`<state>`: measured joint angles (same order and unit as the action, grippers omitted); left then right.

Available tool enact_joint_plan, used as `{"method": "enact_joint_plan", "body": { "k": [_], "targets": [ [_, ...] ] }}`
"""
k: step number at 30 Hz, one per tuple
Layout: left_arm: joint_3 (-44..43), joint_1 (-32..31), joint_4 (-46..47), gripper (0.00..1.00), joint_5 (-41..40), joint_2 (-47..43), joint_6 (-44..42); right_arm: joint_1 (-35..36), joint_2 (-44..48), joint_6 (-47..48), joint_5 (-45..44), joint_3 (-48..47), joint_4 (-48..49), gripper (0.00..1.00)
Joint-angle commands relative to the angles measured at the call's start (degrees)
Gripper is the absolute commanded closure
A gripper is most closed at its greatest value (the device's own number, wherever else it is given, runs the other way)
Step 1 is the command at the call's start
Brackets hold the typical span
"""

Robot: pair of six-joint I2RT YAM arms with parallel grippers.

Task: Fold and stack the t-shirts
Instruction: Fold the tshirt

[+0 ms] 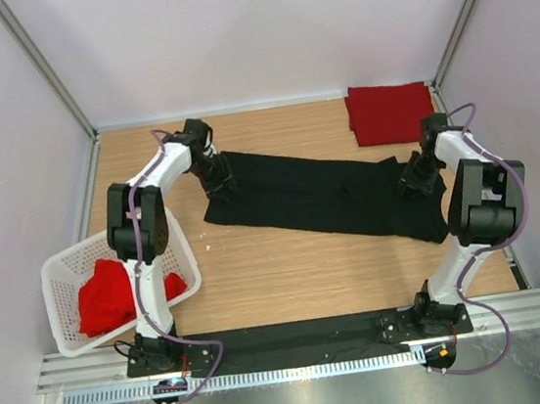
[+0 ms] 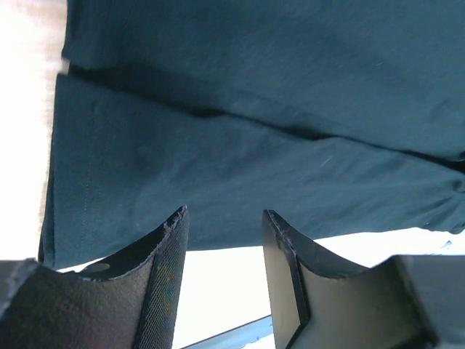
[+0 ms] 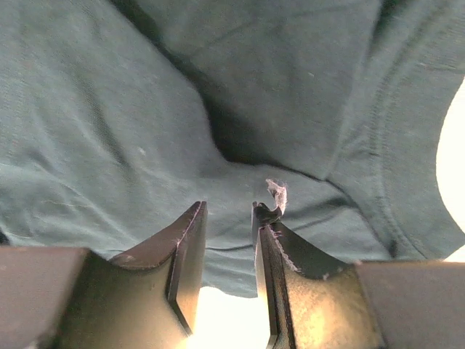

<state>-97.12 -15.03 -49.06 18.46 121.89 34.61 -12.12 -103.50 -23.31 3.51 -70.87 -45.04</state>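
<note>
A black t-shirt [image 1: 319, 196] lies as a long folded band across the middle of the table, slanting from back left to front right. My left gripper [image 1: 218, 181] hovers at its left end, and the left wrist view shows this gripper [image 2: 224, 212] open, with dark cloth [image 2: 254, 145] just past the fingertips and nothing between them. My right gripper [image 1: 417, 180] is over the shirt's right end. In the right wrist view it [image 3: 227, 206] stands narrowly open above wrinkled cloth [image 3: 109, 131], gripping nothing. A folded red t-shirt [image 1: 390, 111] rests at the back right corner.
A white lattice basket [image 1: 62, 277] stands at the front left beside the left arm, with a crumpled red t-shirt [image 1: 109, 296] inside. Bare wooden tabletop [image 1: 289, 278] lies in front of the black shirt. Walls close in the back and both sides.
</note>
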Motion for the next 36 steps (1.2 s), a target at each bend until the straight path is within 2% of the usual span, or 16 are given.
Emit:
{"method": "enact_joint_plan", "body": {
  "k": [1, 8, 15, 23, 28, 36],
  "targets": [
    [-4.29, 0.17, 2.65, 0.53, 0.62, -0.07, 0.72, -0.19, 4.80, 2.92, -3.24, 0.38, -0.58, 0.61],
    [-4.92, 0.17, 4.23, 0.57, 3.42, 3.97, 3.27, -0.62, 6.56, 2.13, -5.70, 4.42, -0.49, 0.62],
    [-5.36, 0.17, 3.80, 0.57, 2.02, 7.57, 1.52, -6.51, 6.65, -0.24, -7.81, 13.72, 2.14, 0.64],
    [-5.45, 0.26, 3.27, 0.57, 0.79, 8.28, 0.37, -9.06, 9.36, -1.39, -14.67, 14.80, -1.10, 0.65],
    [-5.01, 0.08, 3.00, 0.56, -0.26, 4.33, 0.54, -7.92, 12.27, 0.72, -10.64, 9.44, -2.87, 0.64],
    [-3.69, -0.70, 2.21, 0.52, 2.63, -1.03, 1.60, -6.25, 9.20, 4.41, -0.80, 4.61, 0.64, 0.50]
  ]
}}
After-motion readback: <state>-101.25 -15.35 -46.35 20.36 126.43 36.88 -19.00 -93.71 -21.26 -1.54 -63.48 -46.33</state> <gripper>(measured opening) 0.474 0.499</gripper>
